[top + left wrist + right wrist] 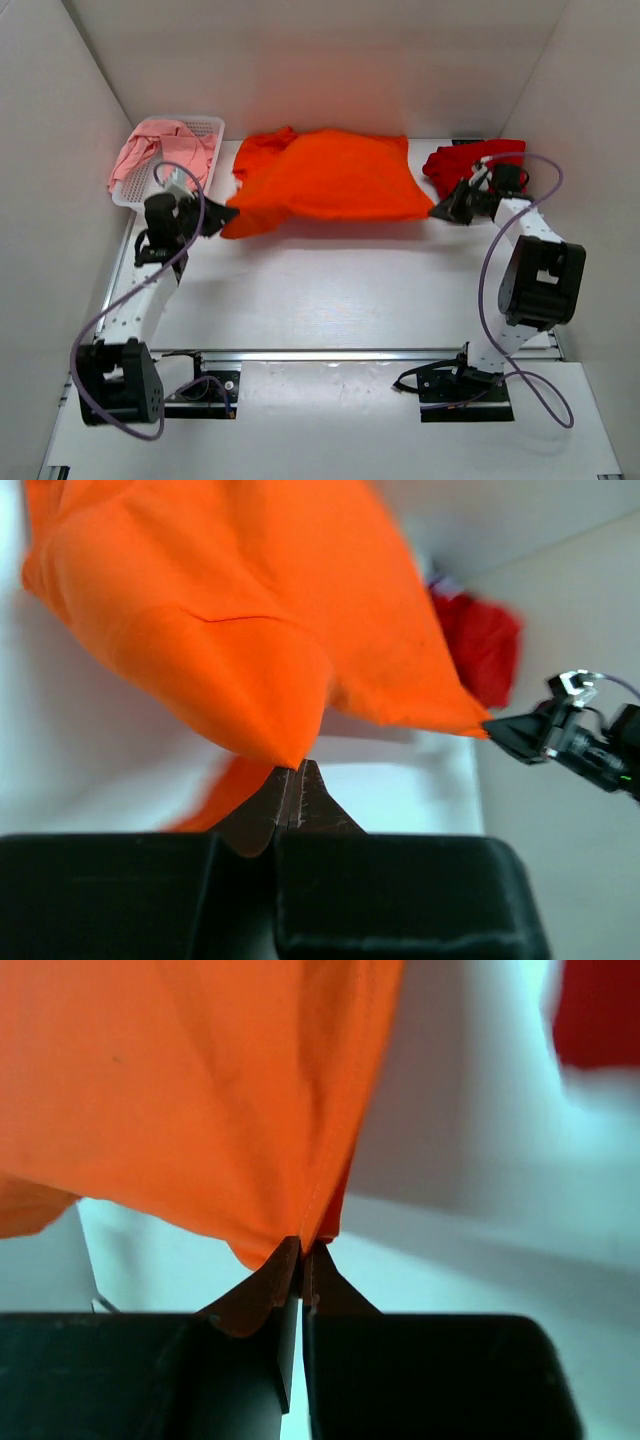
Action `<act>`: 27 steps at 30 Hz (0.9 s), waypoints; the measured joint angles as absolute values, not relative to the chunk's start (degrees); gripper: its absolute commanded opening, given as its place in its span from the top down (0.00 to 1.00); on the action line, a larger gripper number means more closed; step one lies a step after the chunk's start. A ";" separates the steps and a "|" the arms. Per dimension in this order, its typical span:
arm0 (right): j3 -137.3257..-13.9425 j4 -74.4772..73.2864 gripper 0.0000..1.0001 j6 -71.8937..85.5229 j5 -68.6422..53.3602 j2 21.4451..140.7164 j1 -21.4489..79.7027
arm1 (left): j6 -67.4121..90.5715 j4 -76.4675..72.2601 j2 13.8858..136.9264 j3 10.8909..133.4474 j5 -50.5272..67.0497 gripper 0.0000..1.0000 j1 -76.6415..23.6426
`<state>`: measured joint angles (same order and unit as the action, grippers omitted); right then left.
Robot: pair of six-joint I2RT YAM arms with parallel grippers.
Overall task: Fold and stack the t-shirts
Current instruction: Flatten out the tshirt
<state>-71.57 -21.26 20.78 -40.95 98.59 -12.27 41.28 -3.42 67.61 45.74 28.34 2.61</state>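
The left gripper [221, 216] is clamped fully closed on the near left corner of the orange t-shirt [330, 178]. The right gripper [438, 211] is clamped likewise on its near right corner. The shirt is stretched between them across the far half of the table [330, 290]. The red t-shirt [458, 160] is bunched just behind the right gripper. The pink t-shirt [150, 155] is heaped in the white basket [208, 127], far left.

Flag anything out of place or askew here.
Pink t-shirt hangs bunched over the mesh basket's rim; red t-shirt lies crumpled far right. Orange t-shirt is merely stretched between left claw and right claw.
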 measured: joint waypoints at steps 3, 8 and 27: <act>-60.75 -22.31 1.00 19.14 -39.79 93.08 -13.50 | 39.64 2.70 60.23 37.17 26.44 1.00 0.45; -51.27 -24.27 1.00 16.34 -37.85 82.37 -14.33 | 36.91 11.16 47.11 31.38 24.67 1.00 -2.17; -41.06 -23.66 1.00 17.39 -34.72 77.82 -12.75 | 37.85 12.75 46.48 23.99 23.51 1.00 -1.61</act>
<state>-41.06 -23.66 17.39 -34.72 77.82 -12.75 37.85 12.75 46.48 23.99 23.51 -1.61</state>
